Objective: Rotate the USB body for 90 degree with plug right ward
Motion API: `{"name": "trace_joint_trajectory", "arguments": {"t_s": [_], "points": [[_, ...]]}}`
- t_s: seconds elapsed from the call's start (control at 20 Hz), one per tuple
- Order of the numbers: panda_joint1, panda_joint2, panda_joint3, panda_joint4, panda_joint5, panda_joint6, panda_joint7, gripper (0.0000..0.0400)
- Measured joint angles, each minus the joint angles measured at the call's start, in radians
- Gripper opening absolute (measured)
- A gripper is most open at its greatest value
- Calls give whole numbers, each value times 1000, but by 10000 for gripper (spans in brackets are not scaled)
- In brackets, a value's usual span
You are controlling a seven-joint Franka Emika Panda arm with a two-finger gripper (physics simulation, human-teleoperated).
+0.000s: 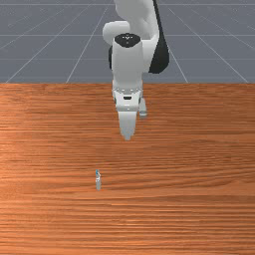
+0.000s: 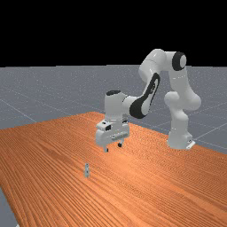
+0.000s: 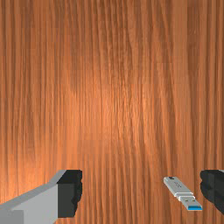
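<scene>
A: State the condition of the gripper.
B: From where I stand, the fingers are wide apart, with nothing gripped. They are suspended above the wooden table, touching nothing.
A: Locate the USB flash drive.
B: Flat on the tabletop, lower than the fingertips and apart from them. In the front view, it lies nearer the camera than the gripper, offset to that view's left.
A: Orientation?
B: In the front view, the plug is directed toward the arm, the grey body toward the camera. The wrist view shows blue at the plug's mouth and a dark spot at the opposite end.
</scene>
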Motion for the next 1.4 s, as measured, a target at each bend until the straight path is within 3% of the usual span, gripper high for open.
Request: {"name": "trace_joint_trajectory", "arguments": {"t_s": [0.05,0.1,0.15,0.25,0.45,0.5,0.7,0.75,0.95,1.05,1.1,1.4], "points": [[0,0,0,0,0,0,0,243],[0,0,0,0,0,0,0,148],[0,0,0,0,0,0,0,90],[0,0,0,0,0,0,0,33],[5,2,-2,0,-8,4,10,5],[30,13,-25,2,-60,15,57,3],[26,36,-62,-1,-111,35,45,0],[-49,37,-13,3,-23,38,-128,0],[-118,52,-32,27,-11,30,-219,0],[-135,58,-42,36,-6,27,-222,0],[-136,78,-51,78,-9,-35,-208,0],[-135,277,-48,425,-6,-201,-194,0]]}}
